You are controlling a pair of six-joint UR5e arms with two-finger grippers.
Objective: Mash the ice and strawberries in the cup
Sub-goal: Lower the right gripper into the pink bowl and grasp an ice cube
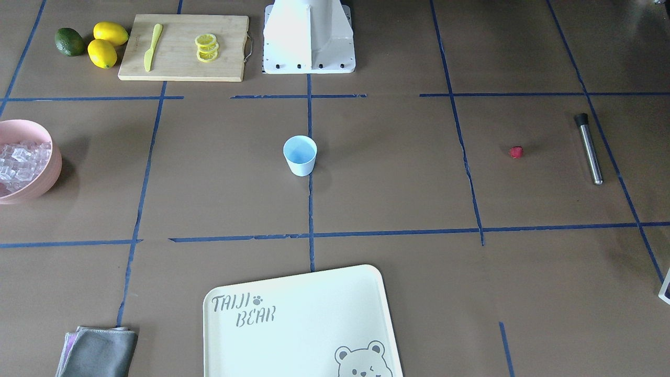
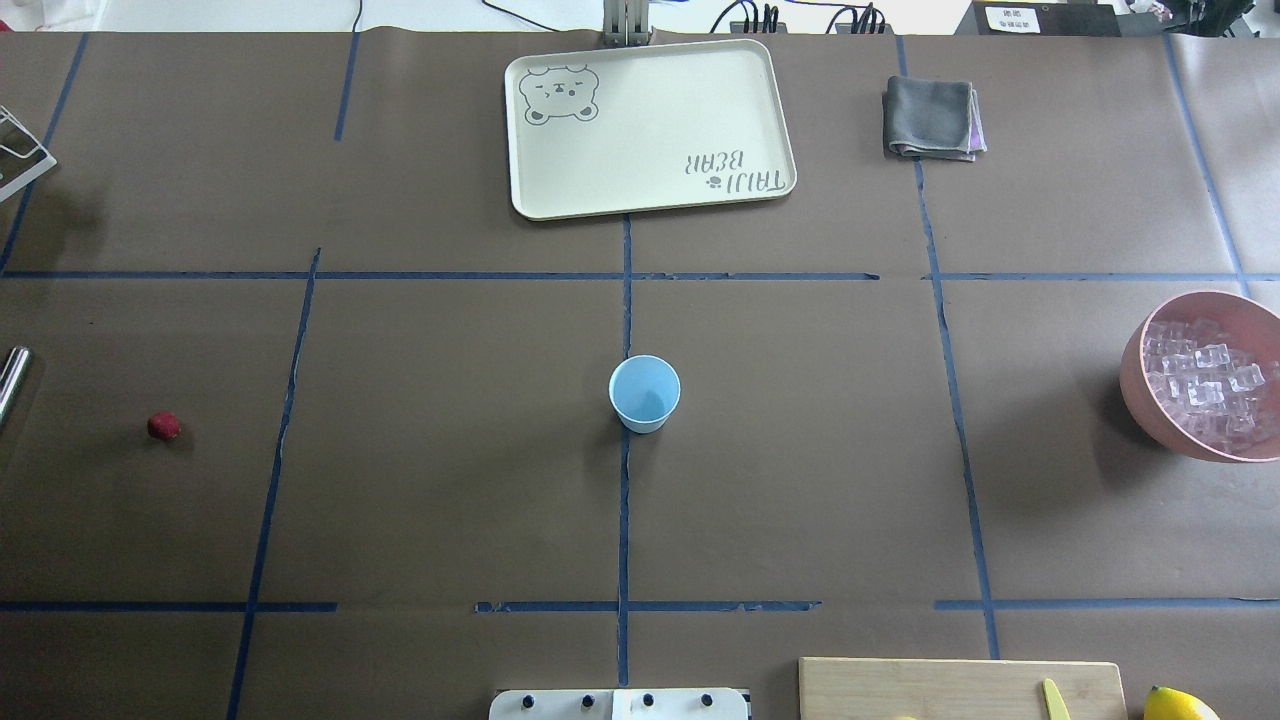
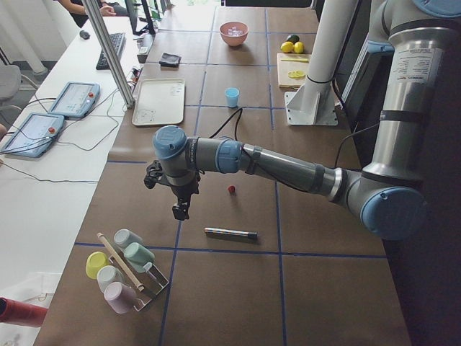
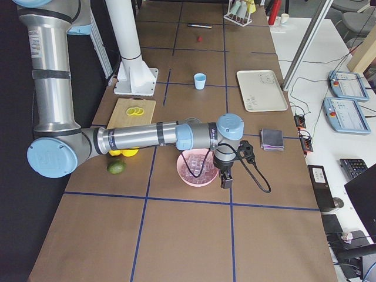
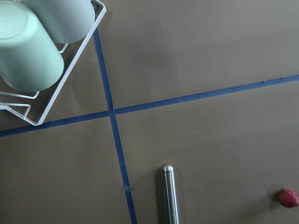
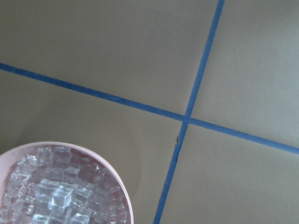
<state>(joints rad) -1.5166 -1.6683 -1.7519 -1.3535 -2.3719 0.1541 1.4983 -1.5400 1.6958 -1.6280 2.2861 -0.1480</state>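
**Standing at the middle of the table [image 2: 450, 450], the cup [image 2: 644, 393] is well apart from the ice and the strawberry**

The near arm in the left side view reaches high over the table's left end. Its left gripper [image 3: 180, 210] hangs above the table near a metal rod [image 1: 590, 149]. The right gripper [image 4: 226, 182] hangs just beside the pink bowl [image 2: 1140, 400]. I cannot tell how far either gripper is open, but both hold nothing. A cream tray [image 2: 650, 130] lies beyond the cup. The bowl, at the right edge, holds the ice [image 2: 1205, 385]. The upright cup sits on a tape line. The strawberry [image 2: 164, 426] lies far left, near the rod.
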